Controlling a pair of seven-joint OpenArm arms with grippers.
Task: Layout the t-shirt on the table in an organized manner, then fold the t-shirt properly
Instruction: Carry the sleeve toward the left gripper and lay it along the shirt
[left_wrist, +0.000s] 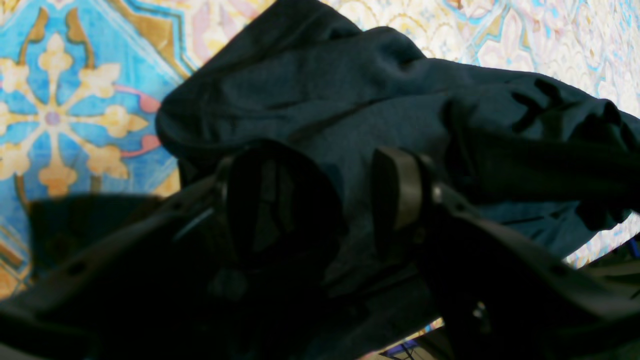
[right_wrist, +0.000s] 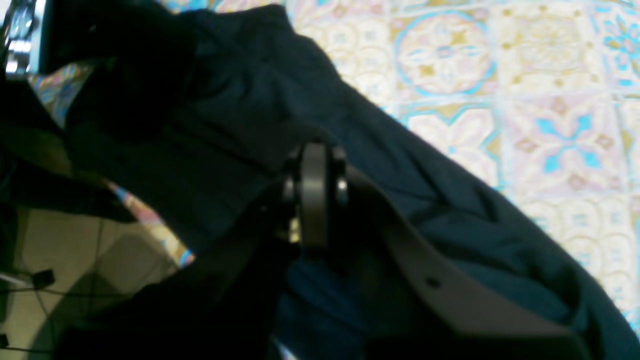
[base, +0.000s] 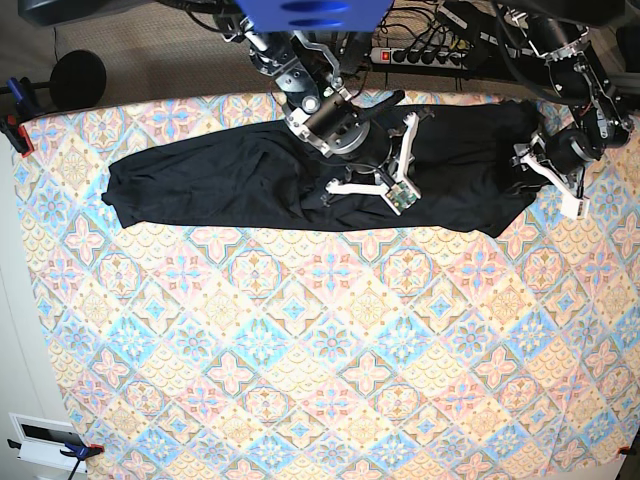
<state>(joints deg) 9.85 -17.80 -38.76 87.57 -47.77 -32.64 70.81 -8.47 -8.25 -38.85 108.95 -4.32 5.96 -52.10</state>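
Observation:
The black t-shirt (base: 220, 185) lies stretched in a long rumpled band across the far part of the patterned table (base: 320, 350). My right gripper (base: 385, 175) sits over the band's middle. In the right wrist view its fingers (right_wrist: 315, 195) are pressed together, shut on a fold of the t-shirt (right_wrist: 240, 100). My left gripper (base: 542, 165) is at the band's right end. In the left wrist view it (left_wrist: 332, 165) stands open, with the t-shirt (left_wrist: 325, 90) bunched under and between its fingers. The table (left_wrist: 60, 100) shows beside the fabric.
A power strip with cables (base: 430, 50) lies behind the table's far edge. A clamp (base: 15, 130) holds the cloth at the far left corner, near a round black object (base: 75, 75). The floor (right_wrist: 60, 250) shows past the table edge.

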